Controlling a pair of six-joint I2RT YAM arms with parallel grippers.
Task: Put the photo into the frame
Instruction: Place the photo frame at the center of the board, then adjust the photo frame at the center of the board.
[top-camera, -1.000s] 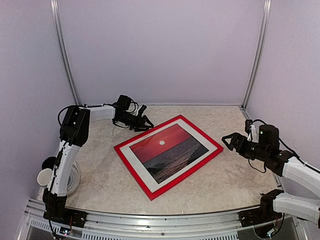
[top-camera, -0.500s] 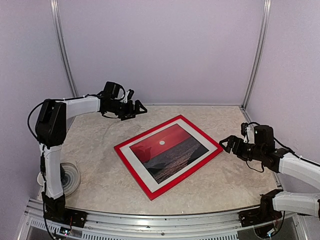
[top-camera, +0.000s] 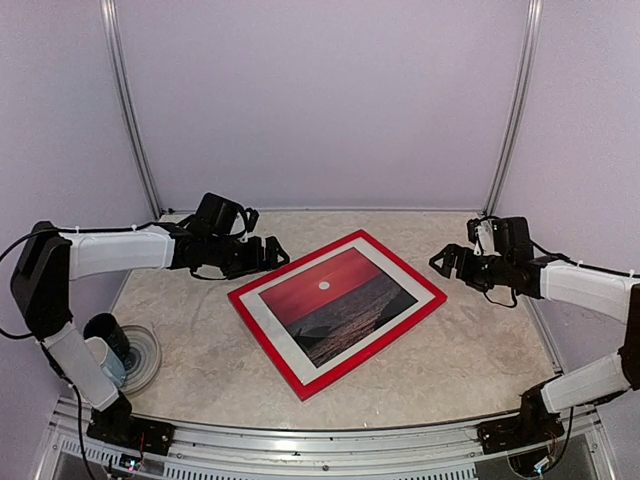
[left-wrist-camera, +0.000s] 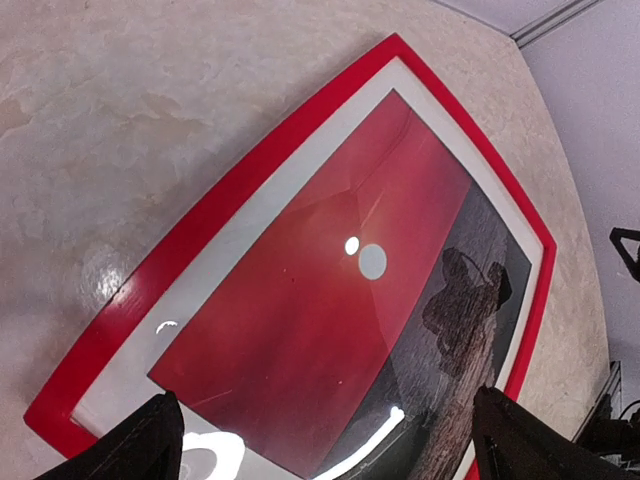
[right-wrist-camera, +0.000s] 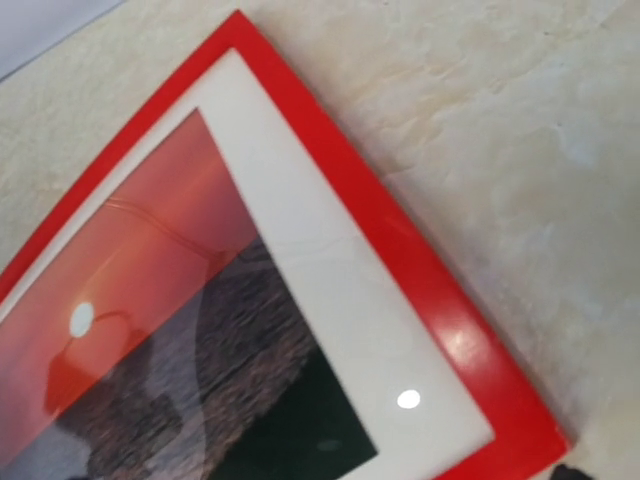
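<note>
While the left claw hovers spread wide and empty just beyond the far-left corner of the frame, nothing is pinning that side down. In the middle of the tabletop the frame lies flat, red face up, with the photo inside it. Its white border shows all round, so it looks fully seated. At the right, the right claw hangs released, clear of the frame, likely because no hold is needed.

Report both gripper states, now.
Left gripper: open, holding nothing.
Right gripper: open, holding nothing.
</note>
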